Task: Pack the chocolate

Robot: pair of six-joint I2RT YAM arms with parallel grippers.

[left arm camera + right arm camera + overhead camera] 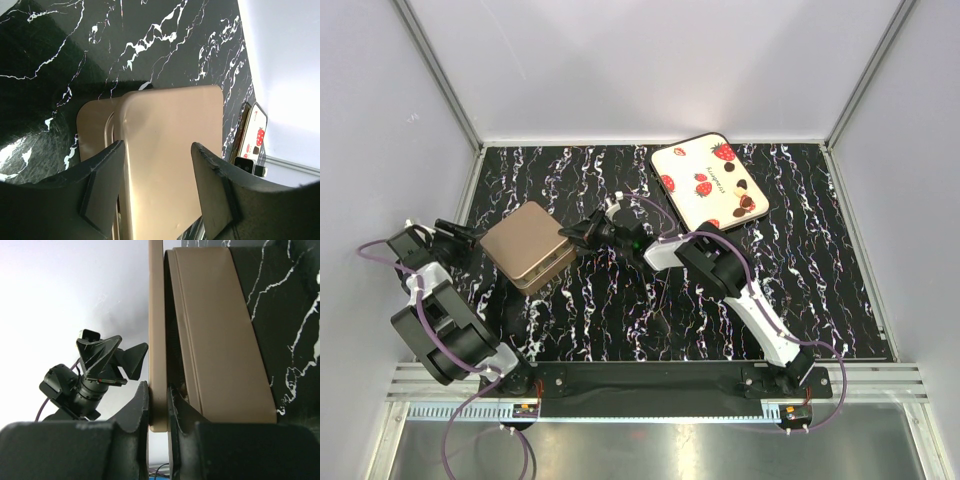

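While the right hand (157,392) is pinched shut on the edge of the brown lid (156,315) and the left hand (157,147) is partly open by the box (92,125), the chocolate (747,203) lies on the strawberry tray (695,165) at the far right, nearest the right arm (760,310).

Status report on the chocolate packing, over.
Right gripper shut on lid edge, lid raised off box. Left gripper partly open at box's opposite side. Chocolate on strawberry tray, no gripper near. Nothing seen in the way.
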